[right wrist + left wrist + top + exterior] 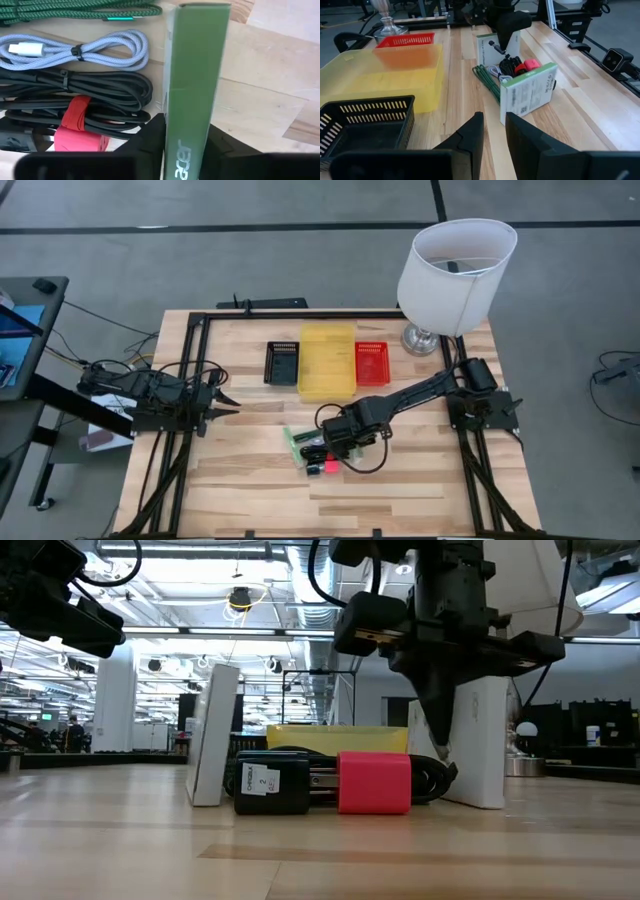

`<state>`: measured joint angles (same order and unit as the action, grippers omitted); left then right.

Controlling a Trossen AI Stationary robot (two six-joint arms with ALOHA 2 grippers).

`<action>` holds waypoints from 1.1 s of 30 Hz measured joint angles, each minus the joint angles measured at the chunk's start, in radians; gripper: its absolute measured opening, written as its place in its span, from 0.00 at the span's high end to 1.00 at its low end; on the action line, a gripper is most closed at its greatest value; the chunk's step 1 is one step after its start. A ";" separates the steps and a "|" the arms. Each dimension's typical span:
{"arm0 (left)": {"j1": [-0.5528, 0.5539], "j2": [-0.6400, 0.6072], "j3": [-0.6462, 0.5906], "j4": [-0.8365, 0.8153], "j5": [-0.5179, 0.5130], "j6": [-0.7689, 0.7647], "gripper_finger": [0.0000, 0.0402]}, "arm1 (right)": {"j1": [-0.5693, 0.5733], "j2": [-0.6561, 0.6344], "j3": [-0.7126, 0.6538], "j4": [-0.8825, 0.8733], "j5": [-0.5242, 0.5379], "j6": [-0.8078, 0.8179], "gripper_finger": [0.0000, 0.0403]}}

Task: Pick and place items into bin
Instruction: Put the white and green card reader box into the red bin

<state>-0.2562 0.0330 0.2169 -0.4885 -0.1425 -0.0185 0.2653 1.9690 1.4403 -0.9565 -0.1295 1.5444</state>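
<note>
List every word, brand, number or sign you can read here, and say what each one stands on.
"acer": along the narrow green side of the green-edged box.
"2": on the white sticker of the black adapter; the smaller print around it is too small to read.
Printed text and a code square on the face of the second white box: too blurred to read.

Green-edged box (pixel 196 75) standing on its edge, white box (pixel 496 46) upright behind the pile, coiled black cables (pixel 80 95), white cord (pixel 85 50), green cord (pixel 75 11), pink-red block (pixel 374 783) in front, all close together mid-table.
</note>
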 joint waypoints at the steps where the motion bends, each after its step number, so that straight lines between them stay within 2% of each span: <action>1: 0.000 0.000 0.000 0.000 0.000 0.000 0.82 | 0.000 0.000 0.000 0.000 0.000 0.000 0.84; 19: 0.000 0.000 0.000 0.000 0.000 0.000 0.82 | -0.001 -0.019 0.000 -0.054 0.009 0.027 0.85; 33: 0.000 0.000 0.000 -0.001 0.000 0.000 0.82 | -0.061 -0.139 0.000 -0.180 0.090 0.022 0.85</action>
<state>-0.2563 0.0326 0.2169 -0.4892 -0.1427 -0.0188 0.2046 1.8303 1.4401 -1.1362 -0.0395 1.5662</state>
